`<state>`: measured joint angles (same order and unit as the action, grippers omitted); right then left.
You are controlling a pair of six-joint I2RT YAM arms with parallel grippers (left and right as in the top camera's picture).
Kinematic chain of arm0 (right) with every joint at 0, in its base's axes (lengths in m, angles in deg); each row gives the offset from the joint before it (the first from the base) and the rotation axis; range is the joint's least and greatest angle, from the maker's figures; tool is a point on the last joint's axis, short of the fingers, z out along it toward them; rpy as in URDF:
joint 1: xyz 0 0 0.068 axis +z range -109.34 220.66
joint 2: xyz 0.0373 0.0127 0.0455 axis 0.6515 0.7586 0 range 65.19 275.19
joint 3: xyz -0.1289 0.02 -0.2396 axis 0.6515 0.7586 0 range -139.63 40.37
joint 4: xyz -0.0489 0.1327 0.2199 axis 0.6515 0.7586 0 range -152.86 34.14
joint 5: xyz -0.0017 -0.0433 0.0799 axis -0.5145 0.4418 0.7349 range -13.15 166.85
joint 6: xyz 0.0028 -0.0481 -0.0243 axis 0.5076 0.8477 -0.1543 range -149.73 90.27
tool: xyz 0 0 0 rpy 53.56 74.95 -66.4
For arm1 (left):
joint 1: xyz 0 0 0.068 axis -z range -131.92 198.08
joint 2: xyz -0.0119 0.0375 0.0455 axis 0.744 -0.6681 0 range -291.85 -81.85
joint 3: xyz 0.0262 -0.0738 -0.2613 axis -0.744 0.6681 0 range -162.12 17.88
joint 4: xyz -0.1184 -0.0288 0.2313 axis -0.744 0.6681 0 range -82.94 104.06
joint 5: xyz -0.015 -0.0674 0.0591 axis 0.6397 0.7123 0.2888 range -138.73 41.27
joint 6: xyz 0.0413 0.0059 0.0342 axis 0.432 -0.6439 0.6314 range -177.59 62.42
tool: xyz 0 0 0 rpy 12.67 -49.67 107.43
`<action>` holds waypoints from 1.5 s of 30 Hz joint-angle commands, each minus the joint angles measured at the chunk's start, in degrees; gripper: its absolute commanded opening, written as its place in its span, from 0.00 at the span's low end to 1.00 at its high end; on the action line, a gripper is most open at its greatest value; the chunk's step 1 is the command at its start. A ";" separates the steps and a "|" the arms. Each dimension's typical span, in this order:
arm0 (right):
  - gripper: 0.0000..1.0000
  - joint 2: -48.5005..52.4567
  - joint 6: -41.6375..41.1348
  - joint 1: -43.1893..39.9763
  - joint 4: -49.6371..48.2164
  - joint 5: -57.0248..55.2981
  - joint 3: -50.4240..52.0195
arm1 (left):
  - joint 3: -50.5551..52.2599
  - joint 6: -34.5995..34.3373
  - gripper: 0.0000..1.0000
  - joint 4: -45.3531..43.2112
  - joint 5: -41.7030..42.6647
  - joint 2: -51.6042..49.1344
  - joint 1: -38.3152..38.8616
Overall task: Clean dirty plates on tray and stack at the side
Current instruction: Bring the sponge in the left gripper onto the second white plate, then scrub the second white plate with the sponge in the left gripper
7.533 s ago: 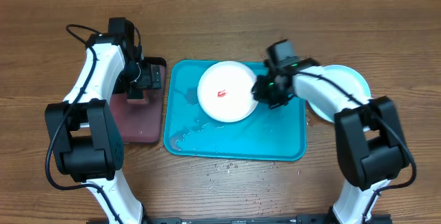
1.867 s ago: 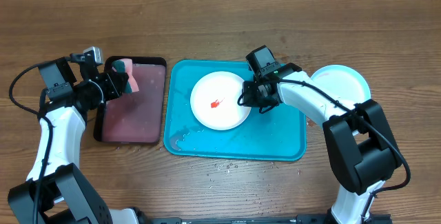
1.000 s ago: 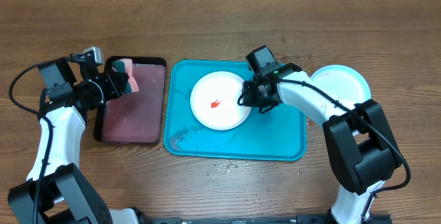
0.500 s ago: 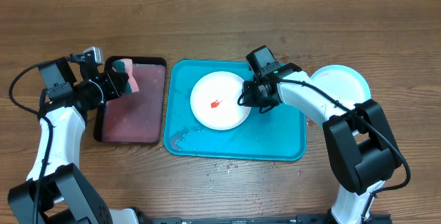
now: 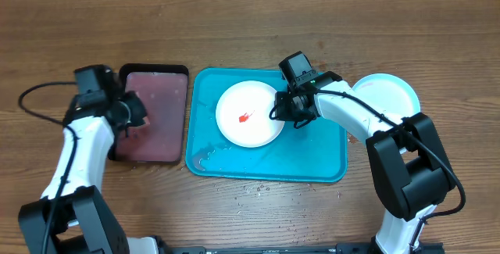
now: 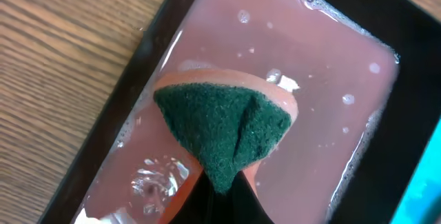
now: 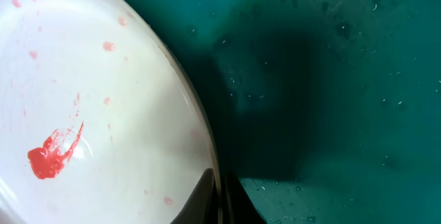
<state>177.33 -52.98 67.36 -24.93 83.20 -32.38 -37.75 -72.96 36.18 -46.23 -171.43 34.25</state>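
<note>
A white plate (image 5: 250, 113) with a red sauce smear (image 5: 244, 117) lies on the turquoise tray (image 5: 312, 160). My right gripper (image 5: 283, 112) is shut on the plate's right rim. The right wrist view shows the thin rim pinched between the fingers (image 7: 220, 198), with the plate (image 7: 103, 93) to the left and the wet tray (image 7: 331, 79) to the right. A light-cyan-rimmed plate (image 5: 391, 91) sits on the table right of the tray. My left gripper (image 5: 134, 113) is shut on a green-faced sponge (image 6: 220, 124), held over the pinkish water; its fingers (image 6: 222, 186) pinch the sponge's folded end.
The small black-rimmed tray (image 5: 168, 156) holds pinkish water (image 6: 331, 100) with bubbles, left of the turquoise tray. Water puddles lie at the turquoise tray's lower left (image 5: 207, 156), and droplets dot the wooden table (image 5: 258, 187) in front.
The left arm has moved nearer to me, bringing the sponge from the small tray's far left corner to over its water. The right arm and white plate have not moved.
</note>
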 commanded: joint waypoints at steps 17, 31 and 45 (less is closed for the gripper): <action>0.04 0.07 0.74 0.09 -0.20 -1.42 -1.27 | -6.54 0.70 0.04 -5.60 7.65 -1.07 29.81; 0.04 0.07 0.74 0.09 -0.15 -1.44 -1.25 | -6.54 -6.71 0.04 -11.17 3.04 -15.19 42.47; 0.04 0.07 0.74 0.09 0.00 -1.81 -1.25 | -12.33 -9.79 0.04 -1.97 -4.96 -15.63 36.28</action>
<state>177.33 -52.82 67.36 -24.84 82.83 -32.38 -46.17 -83.58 33.65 -49.51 -186.66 70.97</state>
